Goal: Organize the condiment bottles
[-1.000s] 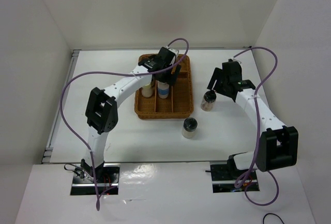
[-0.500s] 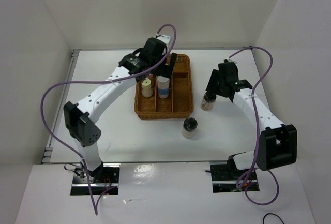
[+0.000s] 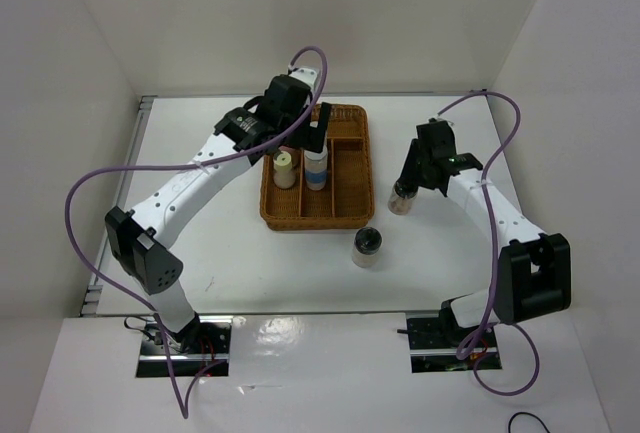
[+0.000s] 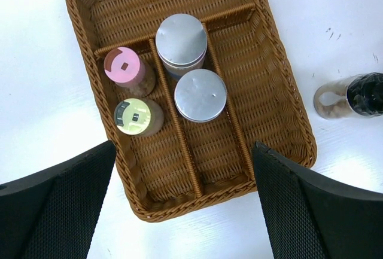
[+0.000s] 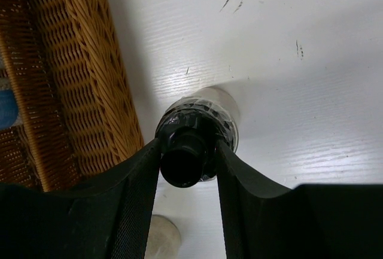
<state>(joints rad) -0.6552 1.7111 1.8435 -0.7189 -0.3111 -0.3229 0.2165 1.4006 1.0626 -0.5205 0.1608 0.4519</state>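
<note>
The brown wicker tray [image 3: 350, 203] [image 4: 281, 115] holds the pink-lid jar [image 4: 124, 67] and the yellow-lid jar [image 4: 135, 115] [image 3: 285, 163] in its left compartment. Two silver-lid jars [image 4: 181, 39] [image 4: 200, 94] stand in the middle one; one has a blue label [image 3: 316, 175]. My left gripper [image 3: 316, 131] [image 4: 185, 211] hangs open and empty above the tray's near end. My right gripper [image 3: 407, 185] [image 5: 188, 172] is closing on the cap of a black-lid jar [image 5: 190, 145] [image 3: 402, 200] [image 4: 353, 96], which stands on the table just right of the tray. A second black-lid jar [image 3: 367, 246] stands in front of the tray.
White walls enclose the table on the left, back and right. The tray's right compartment [image 4: 257, 73] holds no jar. The tray's wicker wall [image 5: 96, 79] is close to the left of my right gripper.
My left gripper has lifted and drawn back from the blue-labelled jar, which stays in the tray. My right gripper has come down over the black-lid jar and is closing on its cap.
</note>
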